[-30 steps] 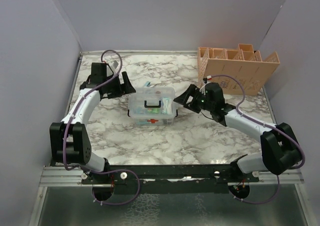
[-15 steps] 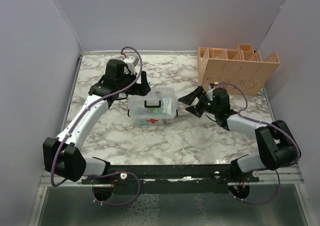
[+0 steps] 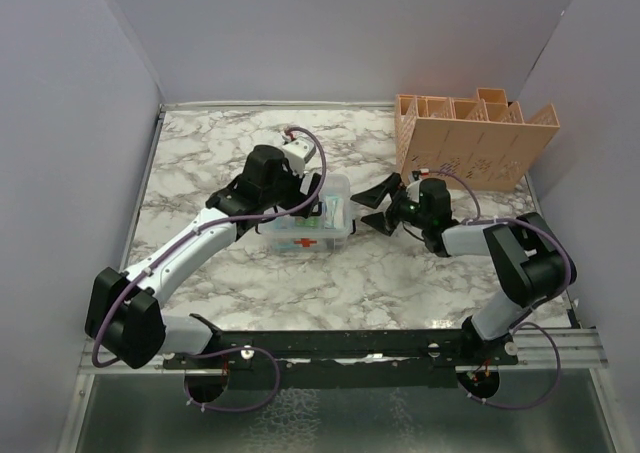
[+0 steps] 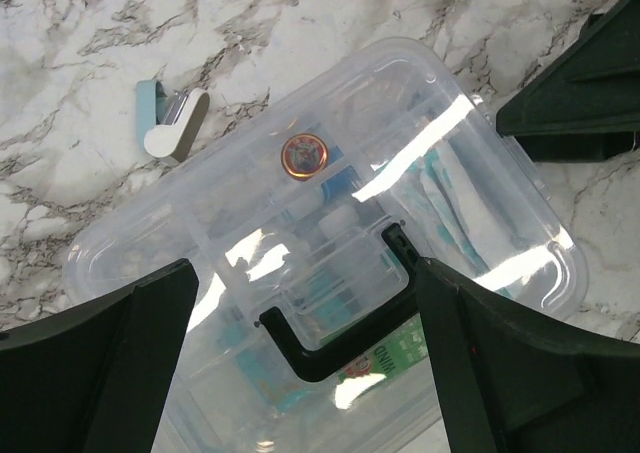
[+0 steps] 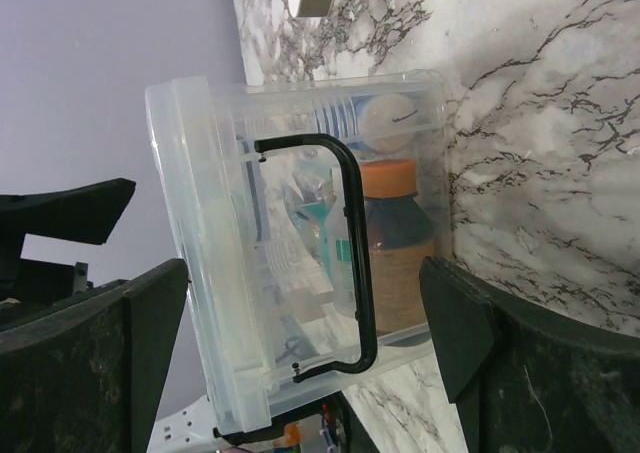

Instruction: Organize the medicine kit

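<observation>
Top view: fixed, high at 6 o'clock, tilted down over the surface [image 3: 300, 293]; left wrist view: close, straight down onto the medicine kit [image 4: 330, 223]; right wrist view: close, side-on from 3 o'clock; all share the medicine kit.

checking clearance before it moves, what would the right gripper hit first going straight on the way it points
The medicine kit: it lies straight ahead of the open right gripper, centred between the fingers; probably its near end wall first.

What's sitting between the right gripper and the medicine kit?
Only a narrow strip of bare marble table separates the open right gripper from the medicine kit; the top view shows it.
</observation>
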Motion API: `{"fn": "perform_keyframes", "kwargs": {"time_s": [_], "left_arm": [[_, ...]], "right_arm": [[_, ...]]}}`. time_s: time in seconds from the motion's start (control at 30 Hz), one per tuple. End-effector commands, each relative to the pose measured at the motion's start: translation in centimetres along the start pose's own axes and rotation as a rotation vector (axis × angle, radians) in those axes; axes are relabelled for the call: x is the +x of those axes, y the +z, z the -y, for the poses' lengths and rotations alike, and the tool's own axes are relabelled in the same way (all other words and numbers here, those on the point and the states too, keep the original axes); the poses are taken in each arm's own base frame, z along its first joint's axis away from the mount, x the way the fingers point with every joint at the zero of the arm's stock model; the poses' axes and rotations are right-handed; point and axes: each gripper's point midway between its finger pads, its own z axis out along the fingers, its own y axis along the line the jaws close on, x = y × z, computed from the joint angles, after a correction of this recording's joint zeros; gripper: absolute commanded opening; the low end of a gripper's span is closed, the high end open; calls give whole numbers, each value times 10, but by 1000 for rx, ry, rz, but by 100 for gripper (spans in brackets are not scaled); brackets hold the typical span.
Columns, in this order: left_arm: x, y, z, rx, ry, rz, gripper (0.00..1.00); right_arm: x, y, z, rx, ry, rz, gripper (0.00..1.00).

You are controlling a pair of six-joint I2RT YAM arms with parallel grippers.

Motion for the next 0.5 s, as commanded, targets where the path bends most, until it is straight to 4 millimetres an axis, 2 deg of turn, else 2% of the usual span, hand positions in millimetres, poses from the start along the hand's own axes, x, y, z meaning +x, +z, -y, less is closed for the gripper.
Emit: {"fn": "perform_keyframes", "kwargs": {"time_s": [0.0, 0.47], "left_arm": [[-15, -2, 7, 29, 118, 107, 94], [14, 13, 2, 13, 193, -11, 94]], "right_arm": [[-3, 8, -17, -111, -37, -32, 100], [10, 17, -22, -249, 8, -141, 100]]}}
